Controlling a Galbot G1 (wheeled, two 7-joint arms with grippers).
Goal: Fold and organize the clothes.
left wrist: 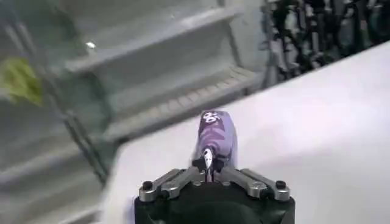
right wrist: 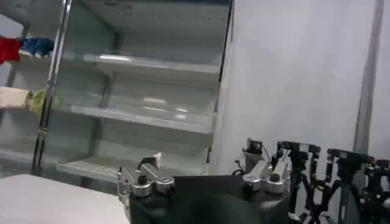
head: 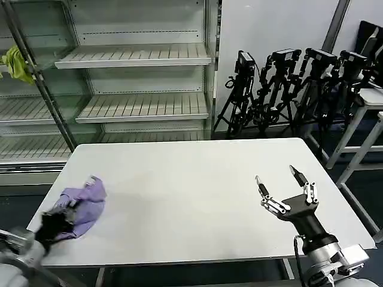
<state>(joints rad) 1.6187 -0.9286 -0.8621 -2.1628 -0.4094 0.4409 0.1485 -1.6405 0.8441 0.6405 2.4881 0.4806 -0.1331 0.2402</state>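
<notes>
T-shirt [head: 84,203] in left pincer [head: 57,224]

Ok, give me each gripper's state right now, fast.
Left gripper: shut on the lavender T-shirt, at the table's near left corner.
Right gripper: open, holding nothing, above the table's right side.

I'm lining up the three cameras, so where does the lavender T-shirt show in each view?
Head view: the lavender T-shirt lies bunched at the table's near left corner, at the left gripper.
Left wrist view: it is pinched between that gripper's closed fingertips, stretching away over the table.
Right wrist view: not in the picture; the open right gripper faces the room.
Shared landmark: the empty white shelving.
</notes>
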